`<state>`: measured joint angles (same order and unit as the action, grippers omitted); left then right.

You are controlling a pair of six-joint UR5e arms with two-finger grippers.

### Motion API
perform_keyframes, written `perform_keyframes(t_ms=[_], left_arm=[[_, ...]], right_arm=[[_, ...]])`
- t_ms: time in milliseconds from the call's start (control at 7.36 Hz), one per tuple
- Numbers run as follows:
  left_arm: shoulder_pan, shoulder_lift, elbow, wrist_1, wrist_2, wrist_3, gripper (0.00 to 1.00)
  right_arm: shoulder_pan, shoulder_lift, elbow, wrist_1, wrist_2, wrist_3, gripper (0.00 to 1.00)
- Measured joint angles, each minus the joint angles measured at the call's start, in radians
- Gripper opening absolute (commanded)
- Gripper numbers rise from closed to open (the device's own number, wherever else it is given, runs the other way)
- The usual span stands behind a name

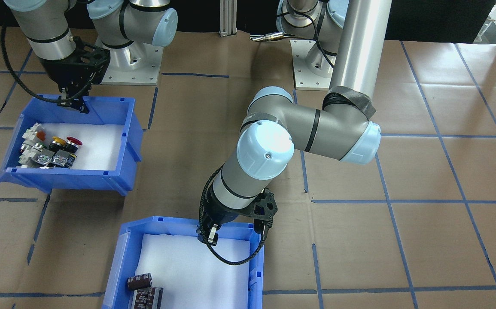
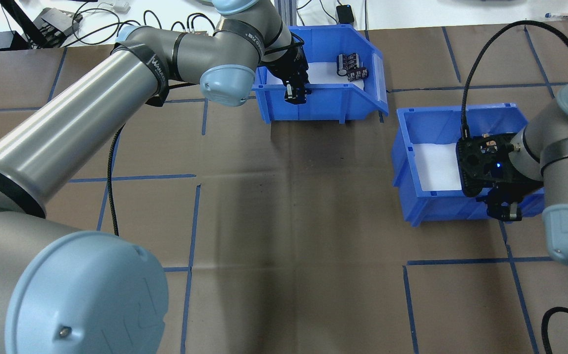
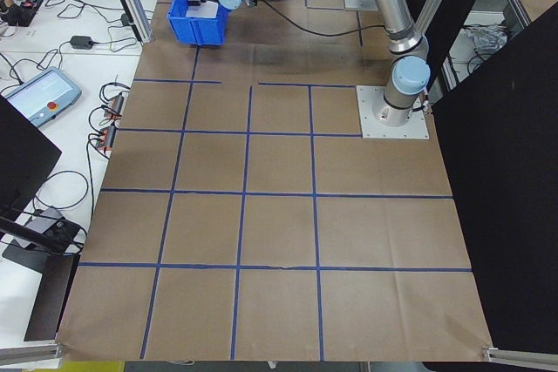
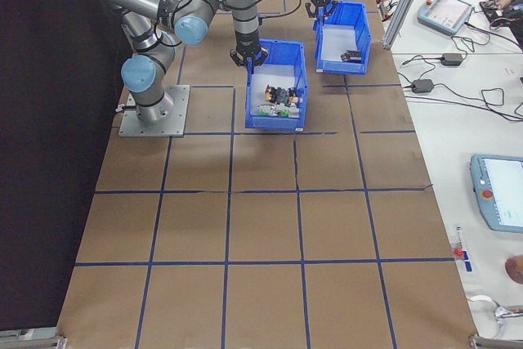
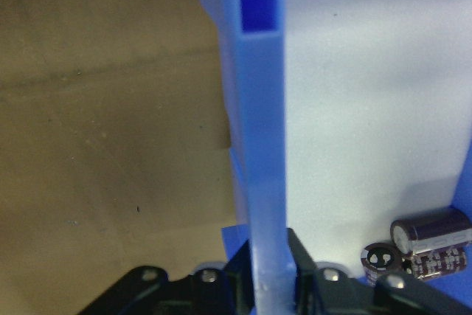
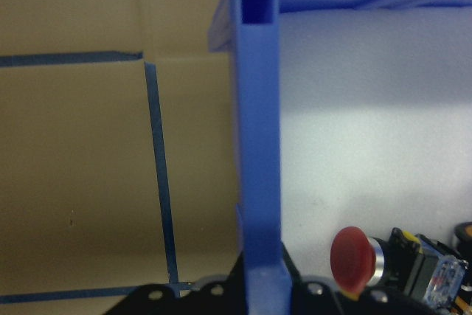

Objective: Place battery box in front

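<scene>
— Where is the battery box sitting?

— At the far side of the worktop from the robot, just right of centre in the overhead view. Its white foam liner carries three dark batteries, lying close together near the sloped open front.

— And the left gripper?

— It straddles the box's rear wall, the one nearest the robot. The left wrist view shows the blue rim running straight down between the two fingers, both pressed against it, so it is clamped on the battery box.

— What about the right gripper?

— Same story on the other blue bin, the one with red and yellow push-button switches. Its wrist view shows that bin's near wall pinched between the fingers, a red button just inside.

— How do the two bins lie?

— Near each other but apart, the switch bin closer to the robot.
</scene>
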<state>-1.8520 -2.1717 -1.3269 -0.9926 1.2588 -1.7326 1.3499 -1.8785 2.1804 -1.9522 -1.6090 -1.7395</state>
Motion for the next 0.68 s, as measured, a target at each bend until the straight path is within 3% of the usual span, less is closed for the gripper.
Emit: perform_keyframes(t_ms=[136, 272, 408, 680], left_arm=[[-0.001, 0.018, -0.031, 0.002, 0.003, -0.002, 0.3], [0.0, 0.033, -0.057, 0.008, 0.02, -0.003, 0.56], [0.002, 0.038, -0.065, 0.02, 0.063, -0.005, 0.66], [0.005, 0.059, -0.08, 0.046, 0.14, -0.013, 0.62]], right_arm=[[0.053, -0.015, 0.015, 0.003, 0.01, 0.047, 0.02], [0.126, -0.019, 0.023, 0.005, 0.014, 0.12, 0.02], [0.203, -0.019, 0.029, 0.005, 0.014, 0.197, 0.02], [0.336, -0.018, 0.05, 0.0, 0.011, 0.326, 0.02]])
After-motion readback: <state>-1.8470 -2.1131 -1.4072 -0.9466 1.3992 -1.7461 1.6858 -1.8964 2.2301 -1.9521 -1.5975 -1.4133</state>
